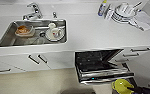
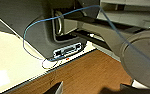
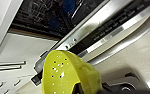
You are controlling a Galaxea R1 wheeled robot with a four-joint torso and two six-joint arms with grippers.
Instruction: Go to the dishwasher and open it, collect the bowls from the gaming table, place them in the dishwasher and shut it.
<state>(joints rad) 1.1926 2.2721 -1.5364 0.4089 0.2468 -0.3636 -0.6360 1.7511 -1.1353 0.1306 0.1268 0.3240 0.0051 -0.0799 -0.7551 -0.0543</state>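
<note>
The dishwasher (image 1: 104,74) stands open under the white counter, its steel door (image 3: 108,27) lowered and the dark rack showing behind it. My right gripper (image 1: 137,89) is shut on the yellow-green bowl (image 1: 121,85), holding it just in front of the door's right end. In the right wrist view the bowl (image 3: 62,72) hangs close above the door's edge, tilted on its side. A blue shape (image 3: 67,6), likely the blue bowl, lies deep in the rack. My left gripper (image 2: 91,90) hangs open over a brown floor beside my base. The gaming table is out of view.
A steel sink (image 1: 6,37) with dishes and a tap (image 1: 34,11) sits at the counter's left. Stacked white dishes (image 1: 124,12) and a cloth lie at the back right. White cabinet doors with dark bar handles (image 1: 37,59) flank the dishwasher. A blue cable (image 2: 41,22) loops by my base.
</note>
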